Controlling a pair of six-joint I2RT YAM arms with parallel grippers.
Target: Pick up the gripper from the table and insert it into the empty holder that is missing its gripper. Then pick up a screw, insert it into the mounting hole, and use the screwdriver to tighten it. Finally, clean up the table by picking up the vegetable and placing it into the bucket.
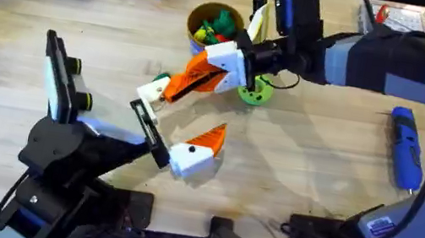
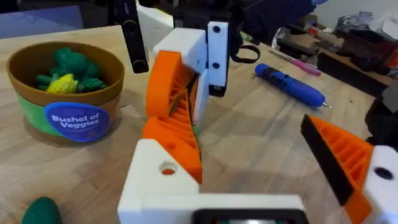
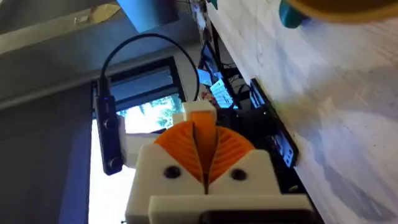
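Blue screwdriver (image 1: 405,149) (flat) on table (image 1: 299,167)

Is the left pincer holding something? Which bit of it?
Nothing. The left pincer is open, with bare table between its fingers.
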